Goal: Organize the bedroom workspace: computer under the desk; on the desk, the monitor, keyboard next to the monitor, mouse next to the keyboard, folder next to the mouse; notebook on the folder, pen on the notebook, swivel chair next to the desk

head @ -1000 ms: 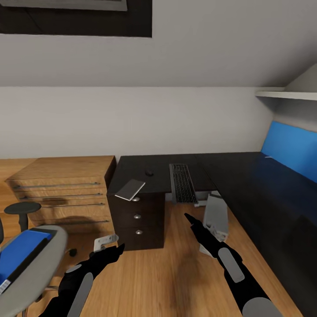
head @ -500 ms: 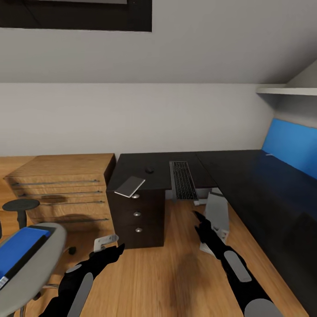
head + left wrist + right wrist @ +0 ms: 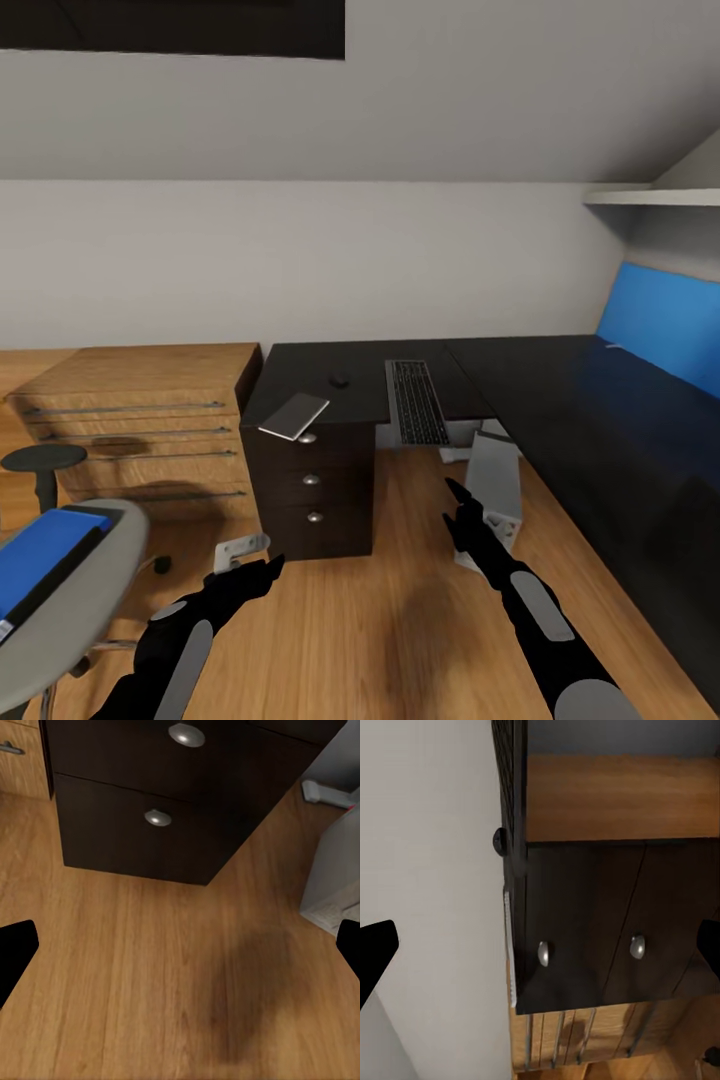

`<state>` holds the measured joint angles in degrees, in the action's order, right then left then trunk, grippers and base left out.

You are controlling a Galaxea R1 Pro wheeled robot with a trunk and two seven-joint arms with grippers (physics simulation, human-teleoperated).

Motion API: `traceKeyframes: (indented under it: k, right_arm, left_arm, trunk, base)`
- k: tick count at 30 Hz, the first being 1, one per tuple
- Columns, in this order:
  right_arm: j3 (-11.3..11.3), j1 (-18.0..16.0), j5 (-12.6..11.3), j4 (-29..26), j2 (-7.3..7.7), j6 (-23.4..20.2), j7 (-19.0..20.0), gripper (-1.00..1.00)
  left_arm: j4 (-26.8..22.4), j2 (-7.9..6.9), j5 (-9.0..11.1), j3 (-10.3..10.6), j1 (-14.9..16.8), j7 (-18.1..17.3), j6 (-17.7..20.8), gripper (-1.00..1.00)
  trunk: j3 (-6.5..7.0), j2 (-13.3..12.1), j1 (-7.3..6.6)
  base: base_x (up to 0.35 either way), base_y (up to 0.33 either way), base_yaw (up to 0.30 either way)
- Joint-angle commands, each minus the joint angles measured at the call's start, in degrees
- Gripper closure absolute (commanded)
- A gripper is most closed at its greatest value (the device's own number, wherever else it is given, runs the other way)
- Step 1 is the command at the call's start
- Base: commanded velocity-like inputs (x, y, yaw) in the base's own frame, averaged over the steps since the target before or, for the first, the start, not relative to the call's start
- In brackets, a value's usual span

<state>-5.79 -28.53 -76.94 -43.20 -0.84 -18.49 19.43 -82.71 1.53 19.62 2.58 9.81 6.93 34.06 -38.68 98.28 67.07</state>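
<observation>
On the black tabletop (image 3: 330, 370) ahead of me lie the notebook (image 3: 294, 415), hanging over the front edge above the drawer unit (image 3: 312, 485), the small mouse (image 3: 340, 380) just behind it, and the keyboard (image 3: 416, 401) to their right, its near end past the edge. Under the tabletop, right of the drawers, the computer (image 3: 494, 482) stands tilted on the wood floor (image 3: 390, 620). At my lower left the swivel chair (image 3: 70, 600) carries the blue folder (image 3: 45, 555), well apart from the tabletop; a light-wood cabinet (image 3: 140, 425) sits behind it.

Compared with a second ago, the whole head view has slid: the chair now sits higher and further off the left edge. That is my camera moving, not the things. My right pincer (image 3: 455, 497) hangs near the computer, fingers spread, holding nothing, with its tips at the edges of the right wrist view looking toward the drawer knobs (image 3: 637, 946). My left pincer (image 3: 262, 568) hangs where it was, spread and empty above the floor, drawers ahead in its wrist view.
</observation>
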Motion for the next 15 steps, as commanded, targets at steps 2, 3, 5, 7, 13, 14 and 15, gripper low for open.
traceKeyframes:
  k: [2, 3, 5, 7, 13, 14, 15]
  right_arm:
    - [-0.2, 0.0, -0.4, 0.0, -0.09, -0.6, 0.1, -1.00]
    - [-0.1, 0.0, -0.4, -0.2, -0.22, -0.3, 0.1, -1.00]
    - [-0.1, 0.0, -0.4, -0.2, -0.22, -0.3, 0.2, -1.00]
    - [-0.1, 0.0, -0.3, -0.3, -0.22, -0.3, 0.2, -1.00]
    - [0.0, 0.0, -0.2, -0.3, -0.21, -0.4, 0.4, -1.00]
    - [0.0, 0.0, -0.2, -0.3, -0.17, -0.5, 0.4, -1.00]
    - [0.0, 0.0, -0.2, -0.3, -0.12, -0.6, 0.4, -1.00]
  left_arm:
    - [0.0, 0.03, 0.6, 0.1, 0.0, 0.5, 0.2, -1.00]
    - [0.1, 0.05, 0.6, 0.1, 0.0, 0.5, 0.3, -1.00]
    - [0.2, 0.05, 0.6, 0.1, 0.0, 0.5, 0.3, -1.00]
    - [0.2, 0.07, 0.6, 0.1, 0.0, 0.5, 0.3, -1.00]
    - [0.9, 0.39, 0.6, 0.1, 0.0, 0.5, 0.2, -1.00]
    - [1.0, 0.40, 0.5, 0.1, 0.0, 0.5, 0.2, -1.00]
    - [1.1, 0.40, 0.5, 0.1, 0.0, 0.5, 0.2, -1.00]
  trunk:
    - [-0.42, 0.8, 0.44]
    - [-0.60, 1.2, 0.66]
    - [-0.96, 2.0, 1.10]
    - [-1.32, 2.8, 1.54]
    - [-1.85, 4.1, 2.20]
    - [-1.85, 4.1, 2.20]
    - [-1.85, 4.1, 2.20]
  base:
    - [0.000, 0.000, 0.000]
    - [0.000, 0.000, 0.000]
    - [0.000, 0.000, 0.000]
    - [0.000, 0.000, 0.000]
    - [0.000, 0.000, 0.000]
    - [0.000, 0.000, 0.000]
    - [0.000, 0.000, 0.000]
